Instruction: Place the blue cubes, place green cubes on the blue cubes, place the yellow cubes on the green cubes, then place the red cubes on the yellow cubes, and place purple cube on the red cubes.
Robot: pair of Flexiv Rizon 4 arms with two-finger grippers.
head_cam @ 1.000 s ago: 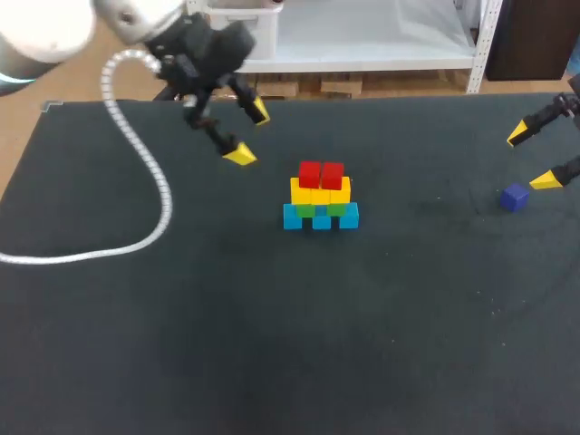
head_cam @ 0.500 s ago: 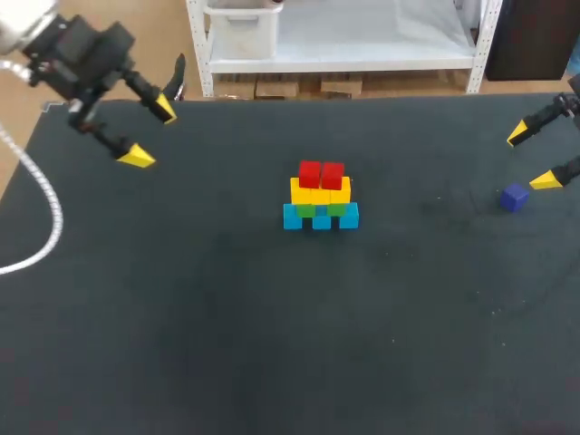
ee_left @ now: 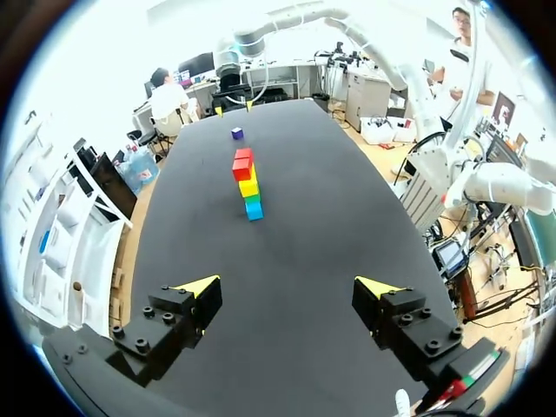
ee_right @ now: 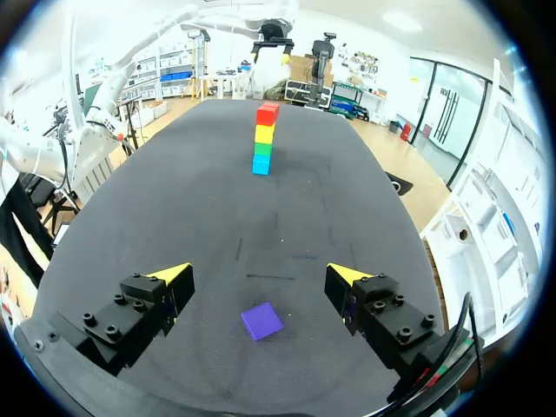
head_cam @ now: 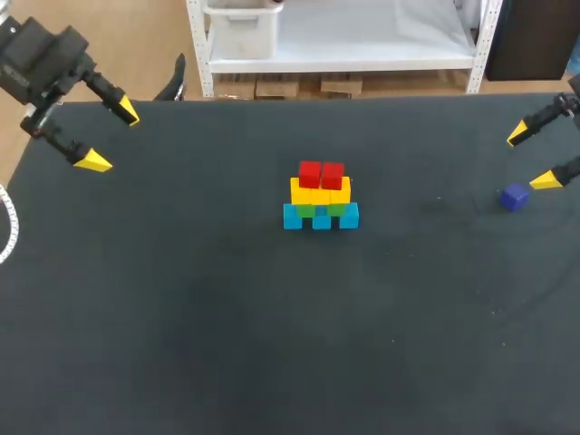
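Observation:
A stack stands mid-table: blue cubes (head_cam: 320, 217) at the base, green cubes (head_cam: 321, 209) on them, yellow cubes (head_cam: 320, 191) above, two red cubes (head_cam: 321, 173) on top. The stack (ee_left: 247, 182) lies far ahead of my left gripper (ee_left: 287, 283), which is open and empty. In the head view that left gripper (head_cam: 111, 136) hangs over the far left corner. The purple cube (head_cam: 515, 197) lies alone on the table at the right. My right gripper (head_cam: 533, 157) is open just beyond it. In the right wrist view the purple cube (ee_right: 261, 321) lies between the open fingers of my right gripper (ee_right: 259, 274), untouched.
The black table (head_cam: 272, 326) carries nothing else. A white cable (head_cam: 7, 227) loops in at the left edge.
My left arm has swung away from the stack to the far left corner, its gripper still open. The cable has slid left with it. The right arm and all cubes have stayed put.

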